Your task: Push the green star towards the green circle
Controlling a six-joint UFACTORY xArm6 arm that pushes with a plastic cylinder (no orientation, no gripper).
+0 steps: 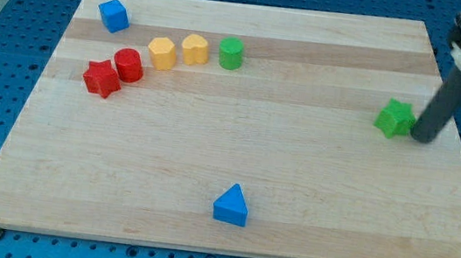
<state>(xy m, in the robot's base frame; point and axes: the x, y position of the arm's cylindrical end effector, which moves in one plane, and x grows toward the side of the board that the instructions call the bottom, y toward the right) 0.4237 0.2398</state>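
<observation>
Pale wooden bench (pixel 236 156) on blue pegboard, and the rod is parked right beside its target!

No jaws on this arm at all, so nothing stands apart or together; my tip (pixel 424 138) sits down on the wood, just right of the green star (pixel 395 118), touching it or very nearly. That star lies near the right edge, mid-depth. Far away on the left, towards the far edge, waits the green circle (pixel 230 53), heading a curved row: two yellow blocks (pixel 177 51), the red cylinder (pixel 127 64), the red star (pixel 101 78). A blue cube (pixel 113 15) sits far-left, a blue triangle (pixel 231 206) near-centre. The star looks light, rigid and easy to slide, though its points may make it spin, so I'd press squarely on its right face, slightly from the near side.
</observation>
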